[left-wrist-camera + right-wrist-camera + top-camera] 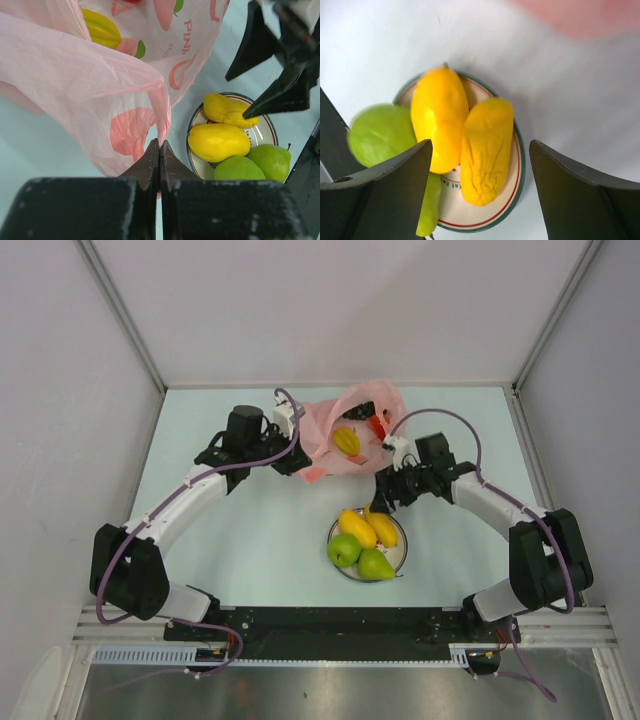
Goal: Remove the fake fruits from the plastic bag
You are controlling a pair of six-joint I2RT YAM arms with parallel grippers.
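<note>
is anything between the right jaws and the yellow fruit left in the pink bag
No separate object. The open right jaws hang over the round white plate, and nothing visible lies between them and the translucent pink plastic bag. Only the bag's own film wraps the ribbed yellow plastic fruit there.

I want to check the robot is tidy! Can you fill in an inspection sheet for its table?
Surface: pale green table.
Job's things: pink plastic bag holds a yellow fruit and a red piece; two mangoes, apple, pear on the plate.
Clutter: nothing seen.
End effectors: left end effector shut on the bag's edge; right end effector open, empty, above the plate.
Cables: purple cables, hanging in loops.
Surroundings: plain grey walls.
</note>
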